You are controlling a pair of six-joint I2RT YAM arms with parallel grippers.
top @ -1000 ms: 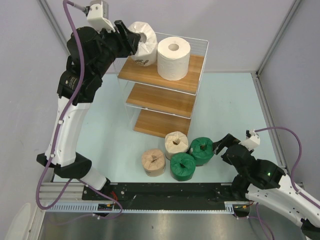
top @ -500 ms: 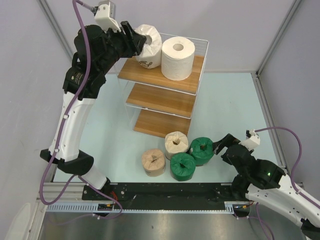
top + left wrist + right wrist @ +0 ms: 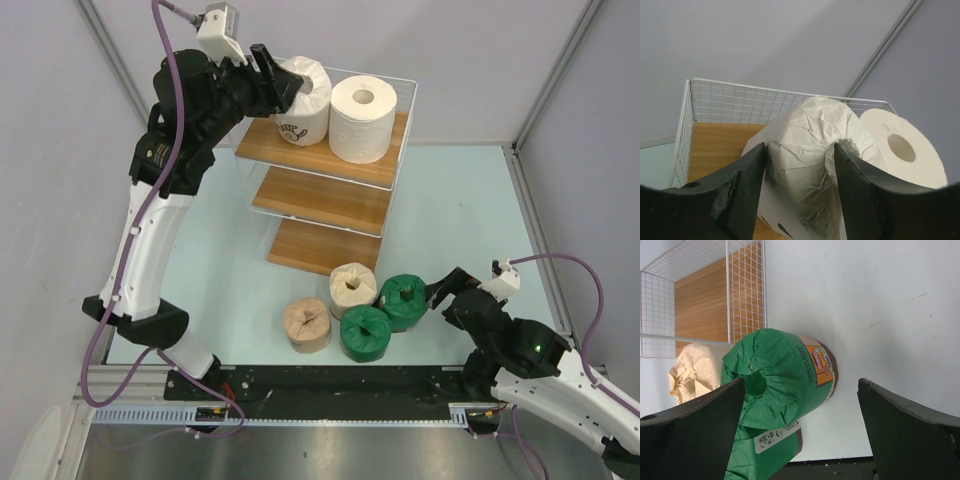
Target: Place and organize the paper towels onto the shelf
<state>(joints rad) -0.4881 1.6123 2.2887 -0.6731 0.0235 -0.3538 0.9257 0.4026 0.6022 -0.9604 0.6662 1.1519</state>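
On the top board of the shelf (image 3: 330, 195) a white-wrapped paper towel roll with a dark logo (image 3: 303, 105) stands against a plain white roll (image 3: 362, 118). My left gripper (image 3: 278, 75) is opening on the wrapped roll (image 3: 810, 145). One finger lies on the roll's outer side and the other is in its crumpled core. On the table in front of the shelf sit two green rolls (image 3: 404, 300) (image 3: 366, 332) and two beige rolls (image 3: 352, 288) (image 3: 307, 322). My right gripper (image 3: 440, 288) is open and empty, just right of the farther green roll.
White wire mesh walls (image 3: 730, 102) close the top tier's back and sides. The shelf's middle and bottom boards carry nothing. Grey walls stand close behind and to both sides. A black rail (image 3: 330, 385) runs along the near table edge.
My left arm carried the wrapped roll to the right and stood it upright on the top board. It nudged the plain white roll slightly right. The right arm has not moved.
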